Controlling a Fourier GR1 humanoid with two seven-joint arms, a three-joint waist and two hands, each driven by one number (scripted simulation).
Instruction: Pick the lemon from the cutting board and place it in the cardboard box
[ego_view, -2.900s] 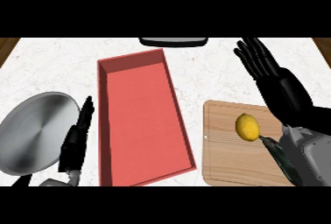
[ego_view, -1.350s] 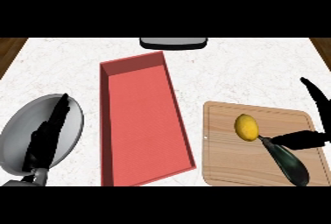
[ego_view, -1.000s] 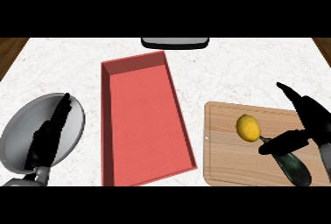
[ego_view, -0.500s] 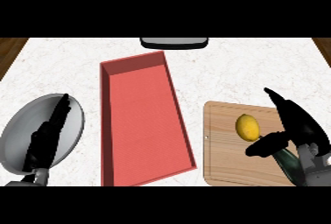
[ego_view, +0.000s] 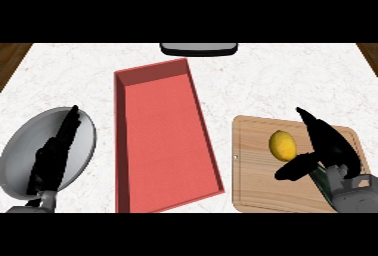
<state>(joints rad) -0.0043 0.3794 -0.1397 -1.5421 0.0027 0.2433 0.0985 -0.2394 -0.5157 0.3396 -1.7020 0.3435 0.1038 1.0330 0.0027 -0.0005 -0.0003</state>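
Note:
A yellow lemon (ego_view: 282, 144) lies on the wooden cutting board (ego_view: 255, 185) at the right. My right hand (ego_view: 330, 148) hovers just right of the lemon, open, with fingers pointing up past it and the thumb (ego_view: 295, 168) reaching below it. Nothing is held. The long red box (ego_view: 162, 135) lies in the middle of the counter, open at the top and with nothing in it. My left hand (ego_view: 53, 153) rests open at the lower left, fingers straight, over a grey plate (ego_view: 18, 160).
A dark, grey-rimmed object (ego_view: 199, 48) sits at the counter's far edge. White marble counter (ego_view: 266, 85) lies between the box and the board. Wooden floor shows at both upper corners.
My right hand has come down and moved left over the cutting board, closing in on the lemon from its right side. The left hand shifted slightly over the plate early on, then stayed still.

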